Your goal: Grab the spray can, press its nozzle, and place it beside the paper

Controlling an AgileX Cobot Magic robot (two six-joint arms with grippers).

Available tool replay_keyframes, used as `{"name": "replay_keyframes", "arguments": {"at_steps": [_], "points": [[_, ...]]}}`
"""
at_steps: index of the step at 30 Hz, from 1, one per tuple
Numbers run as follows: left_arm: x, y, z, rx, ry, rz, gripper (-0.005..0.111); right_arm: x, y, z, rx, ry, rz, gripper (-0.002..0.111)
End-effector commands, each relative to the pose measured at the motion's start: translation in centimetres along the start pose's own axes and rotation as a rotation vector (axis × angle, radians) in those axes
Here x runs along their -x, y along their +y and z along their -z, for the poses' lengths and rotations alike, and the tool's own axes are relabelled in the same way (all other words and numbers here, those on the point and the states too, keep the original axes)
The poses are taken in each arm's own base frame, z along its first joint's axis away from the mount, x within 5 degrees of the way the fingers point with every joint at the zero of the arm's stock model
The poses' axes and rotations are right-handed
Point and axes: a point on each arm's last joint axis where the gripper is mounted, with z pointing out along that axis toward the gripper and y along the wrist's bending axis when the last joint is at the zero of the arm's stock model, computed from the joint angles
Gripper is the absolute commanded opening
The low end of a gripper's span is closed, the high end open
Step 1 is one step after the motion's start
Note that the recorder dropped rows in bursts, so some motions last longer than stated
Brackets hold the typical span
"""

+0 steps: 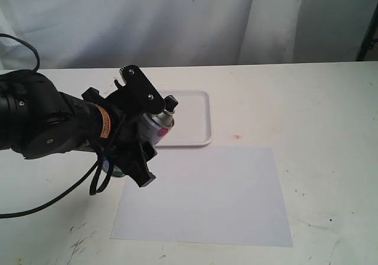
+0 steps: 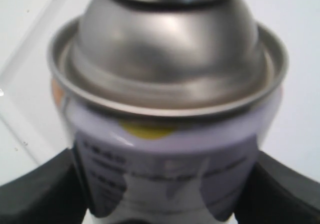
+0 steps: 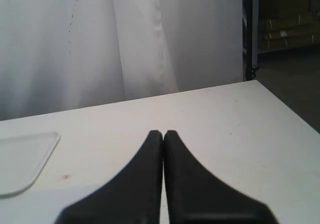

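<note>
The spray can (image 1: 160, 123) is lifted off the table and tilted, its silver shoulder and black nozzle (image 1: 170, 103) pointing up and to the right, over the near left corner of the white tray (image 1: 195, 120). My left gripper (image 1: 143, 132) is shut on the can's body, one black finger on each side. The left wrist view shows the can (image 2: 165, 84) filling the frame between the jaws of the left gripper (image 2: 165, 196); the nozzle is cut off there. The paper (image 1: 207, 200) lies flat below and to the right of the can. My right gripper (image 3: 163, 134) is shut and empty, held above the table.
The white rimmed tray (image 3: 25, 159) sits just behind the paper. A small red mark (image 1: 237, 137) is on the table to the right of the tray. A white curtain hangs behind the table. Cables trail from the left arm.
</note>
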Motion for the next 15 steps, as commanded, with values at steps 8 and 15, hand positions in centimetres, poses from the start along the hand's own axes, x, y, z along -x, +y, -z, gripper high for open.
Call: {"name": "replay_keyframes", "arguments": {"at_steps": [8, 15], "points": [[0.9, 0.0, 0.3, 0.001, -0.060, 0.010, 0.000, 1.8, 0.1, 0.2, 0.002, -0.217, 0.113, 0.000], [0.9, 0.0, 0.3, 0.000, -0.064, 0.015, 0.000, 3.8, 0.4, 0.9, 0.026, -0.448, 0.087, 0.000]]}}
